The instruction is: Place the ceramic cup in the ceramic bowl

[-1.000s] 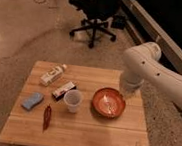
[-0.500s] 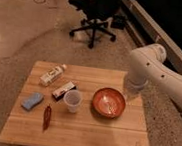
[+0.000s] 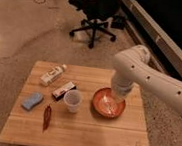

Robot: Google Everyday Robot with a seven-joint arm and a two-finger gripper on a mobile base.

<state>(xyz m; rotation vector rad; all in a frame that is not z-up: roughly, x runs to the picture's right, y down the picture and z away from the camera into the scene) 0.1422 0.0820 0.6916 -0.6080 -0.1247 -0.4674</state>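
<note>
Right now the ceramic cup [image 3: 72, 100] stands upright on the wooden table [image 3: 76, 136], near the middle and a little toward the front edge. It is just left of the ceramic bowl [image 3: 100, 107] and not touching it. The bowl sits right of centre with its glossy inside facing up.

On my camera view the white arm [image 3: 149, 80] comes in from the right. It bends at a rounded joint above the bowl's far right side, and its last link drops steeply toward the bowl. The gripper [image 3: 115, 97] hangs at the end of that link, over the right part of the bowl and mostly hidden by the wrist. Its fingers are partly open, and the cup is well clear of them.

Left of the cup lies a small packet [image 3: 63, 90], and a white bottle [image 3: 52, 74] lies on its side behind that. A blue sponge [image 3: 32, 100] and a dark red chilli-like thing [image 3: 47, 117] lie toward the front left. A black office chair [image 3: 97, 13] stands on the floor beyond the table.

Compared with a second ago, the arm's lower end has swung left, from beside the bowl's right rim to above the bowl. The cup, bowl and other items have not moved.
</note>
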